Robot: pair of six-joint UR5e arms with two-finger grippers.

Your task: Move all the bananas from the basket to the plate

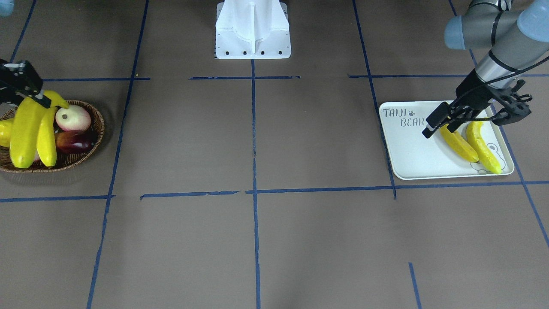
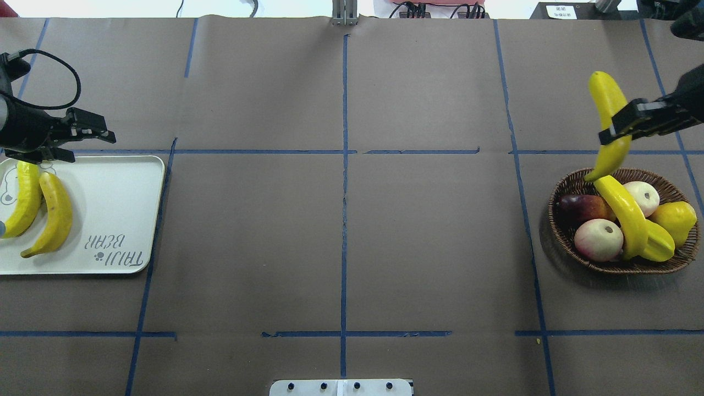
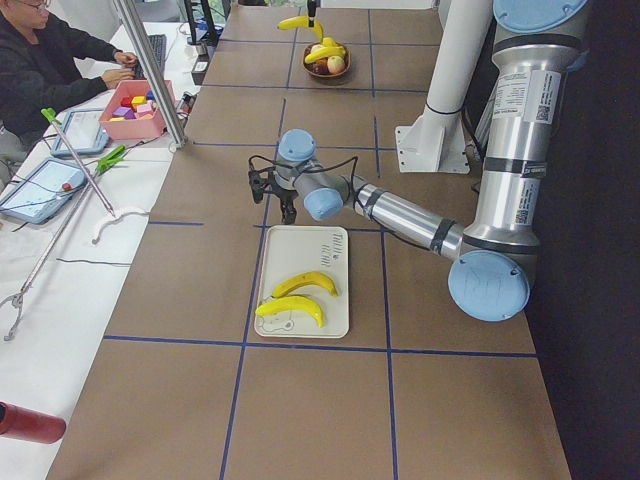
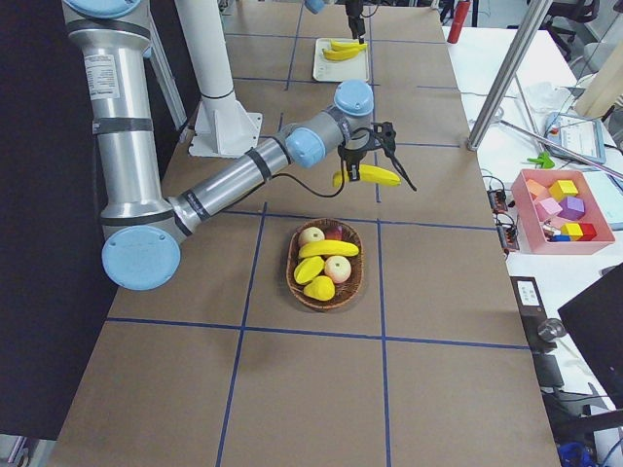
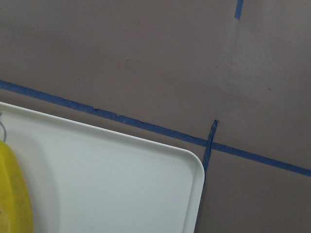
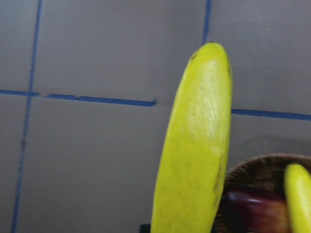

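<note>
My right gripper (image 2: pixel 619 131) is shut on a long yellow banana (image 2: pixel 608 118) and holds it in the air above the far rim of the brown wicker basket (image 2: pixel 555 220). The held banana fills the right wrist view (image 6: pixel 194 155). Another banana (image 2: pixel 627 220) lies in the basket among other fruit. Two bananas (image 2: pixel 25 201) (image 2: pixel 52 217) lie side by side on the white "TAIJI BEAR" plate (image 2: pixel 110 209). My left gripper (image 2: pixel 82 140) hangs open and empty over the plate's far edge, just beyond those bananas.
The basket also holds two pale red apples (image 2: pixel 598 239), a dark purple fruit (image 2: pixel 583 206), a yellow starfruit (image 2: pixel 657 242) and a stubby yellow fruit (image 2: pixel 674 217). The white robot base (image 1: pixel 253 30) stands at mid table. A person and a pink block box (image 3: pixel 135 105) are at the side bench.
</note>
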